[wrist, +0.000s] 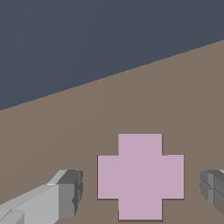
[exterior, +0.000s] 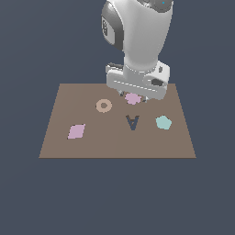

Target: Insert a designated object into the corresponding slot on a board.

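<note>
Cross (wrist: 140, 176), pink: lying flat on the brown board (exterior: 59, 137) toward its far side, directly beneath the gripper (exterior: 134, 95). Fingers (wrist: 65, 194) standing apart, one on each side of the cross, touching neither edge. Also lying on the board: ring (exterior: 104, 106), diamond (exterior: 76, 131), pentagon; the letter A (exterior: 132, 122) is an empty slot. Step in hand (a judgement): either closing on the cross or parting from it; its slot not discernible.

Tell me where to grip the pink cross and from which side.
Come straight down from above. The cross lies flat on the board, and the open gripper already straddles it. Close the fingers on the flat ends of two opposite arms.
</note>
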Controlling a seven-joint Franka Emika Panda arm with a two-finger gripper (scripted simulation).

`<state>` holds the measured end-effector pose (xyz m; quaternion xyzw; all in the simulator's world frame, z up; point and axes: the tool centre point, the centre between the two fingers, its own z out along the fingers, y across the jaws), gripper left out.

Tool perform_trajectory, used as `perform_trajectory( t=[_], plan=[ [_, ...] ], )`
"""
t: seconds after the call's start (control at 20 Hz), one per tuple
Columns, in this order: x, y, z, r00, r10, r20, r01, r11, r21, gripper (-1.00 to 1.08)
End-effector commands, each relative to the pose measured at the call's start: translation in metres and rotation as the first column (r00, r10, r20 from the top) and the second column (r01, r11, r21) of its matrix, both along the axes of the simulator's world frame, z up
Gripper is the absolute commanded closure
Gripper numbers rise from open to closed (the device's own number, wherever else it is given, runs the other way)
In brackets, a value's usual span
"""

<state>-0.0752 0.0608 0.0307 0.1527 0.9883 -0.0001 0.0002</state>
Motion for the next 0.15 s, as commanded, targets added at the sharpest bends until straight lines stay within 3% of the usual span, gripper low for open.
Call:
perform_trajectory(
  t=[0.0,0.1],
  plan=[
    [0.0001,0.0,0.0,1.0,0.0,0.0,0.0,1.0,0.0,-0.92],
    [0.0001,0.0,0.0,1.0,0.0,0.0,0.0,1.0,0.0,-0.92]
  ],
)
